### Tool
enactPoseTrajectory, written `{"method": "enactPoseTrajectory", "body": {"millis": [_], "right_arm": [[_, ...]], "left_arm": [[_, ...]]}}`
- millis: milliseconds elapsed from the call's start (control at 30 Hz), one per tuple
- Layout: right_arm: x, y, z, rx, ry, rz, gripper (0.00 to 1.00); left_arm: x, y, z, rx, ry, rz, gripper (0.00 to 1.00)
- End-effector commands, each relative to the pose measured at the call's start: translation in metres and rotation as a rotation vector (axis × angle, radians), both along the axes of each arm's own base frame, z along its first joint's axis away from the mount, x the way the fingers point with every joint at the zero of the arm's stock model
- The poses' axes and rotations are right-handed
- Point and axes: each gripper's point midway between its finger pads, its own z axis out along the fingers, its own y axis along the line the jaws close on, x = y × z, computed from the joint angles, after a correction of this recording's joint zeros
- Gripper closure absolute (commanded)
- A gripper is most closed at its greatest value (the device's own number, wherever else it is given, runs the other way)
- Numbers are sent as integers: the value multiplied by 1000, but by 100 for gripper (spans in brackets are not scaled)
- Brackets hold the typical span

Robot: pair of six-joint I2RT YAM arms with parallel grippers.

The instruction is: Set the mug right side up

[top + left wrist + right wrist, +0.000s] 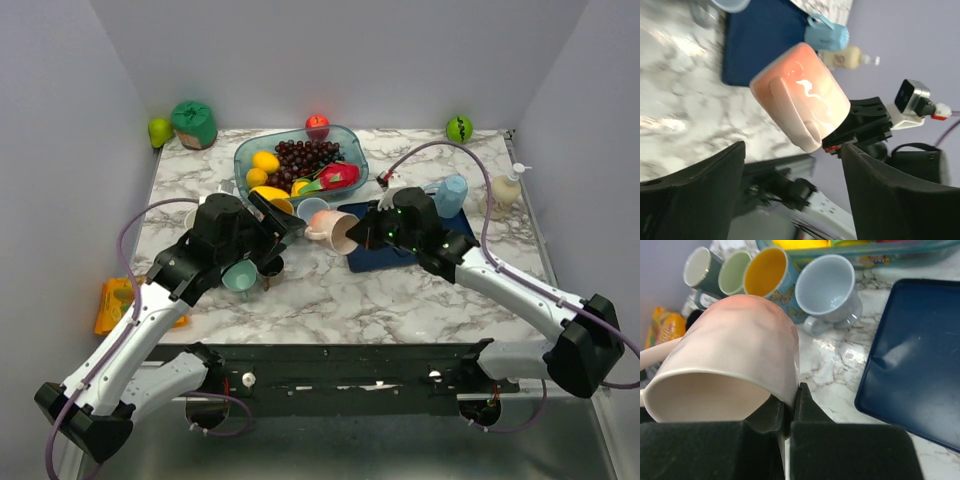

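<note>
Right wrist view: near rim of the pink mug (735,355) hidden behind the right gripper (791,402); blue tray (915,365) cut by right edge, glass bowl (890,252) by top edge. Left wrist view: marble table (675,100) at left blurred. Top view: teal mug (240,277) partly under the left arm (215,235), handle visible.

Robotics laboratory test cell. Plain pale-grey partition walls (340,60) rise just behind the clear teal plastic fruit bowl (352,143) and close in a white marble-patterned tabletop (330,300) on three sides. In front of the bowl, a white-and-black left robot arm (130,340) and its matching right robot arm (520,290) are mounted on a black metal rail (330,365), and a cream pump bottle (505,188) stands to the bowl's right.
</note>
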Motion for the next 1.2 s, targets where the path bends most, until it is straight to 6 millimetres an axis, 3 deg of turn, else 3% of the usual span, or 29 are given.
{"method": "enactPoseTrajectory", "body": {"millis": [0, 67, 167, 200, 233, 300, 367, 433, 467, 667, 867, 900, 967, 1167], "right_arm": [[-16, -3, -33, -216, 132, 89, 99], [-15, 0, -51, -302, 157, 109, 99], [-16, 9, -60, -403, 180, 138, 99], [-22, 11, -80, -471, 237, 156, 99], [-16, 19, -72, -471, 227, 155, 99], [-15, 17, -93, -570, 276, 141, 99], [-6, 24, -91, -601, 271, 120, 99], [-8, 28, -103, -651, 296, 129, 99], [-2, 32, -98, -653, 277, 119, 99], [5, 43, -114, -737, 310, 132, 99], [10, 59, -114, -776, 316, 171, 85], [7, 57, -121, -803, 346, 177, 82], [10, 61, -117, -795, 346, 180, 80], [9, 57, -113, -814, 357, 154, 62]], "left_arm": [[7, 48, -14, 401, -201, -23, 13], [6, 47, -14, 451, -251, -85, 11], [7, 48, -14, 542, -331, -167, 11], [8, 52, -14, 578, -350, -173, 11], [8, 55, -14, 590, -352, -169, 11], [9, 61, -7, 618, -386, -149, 11], [9, 66, -2, 639, -408, -143, 11], [9, 69, 3, 662, -427, -143, 11], [9, 70, 5, 670, -433, -144, 11], [8, 75, 3, 714, -431, -163, 10], [7, 79, 4, 740, -441, -163, 9], [7, 81, 4, 746, -443, -154, 9], [8, 82, 5, 752, -446, -152, 9], [7, 84, 6, 753, -453, -143, 8]]}}
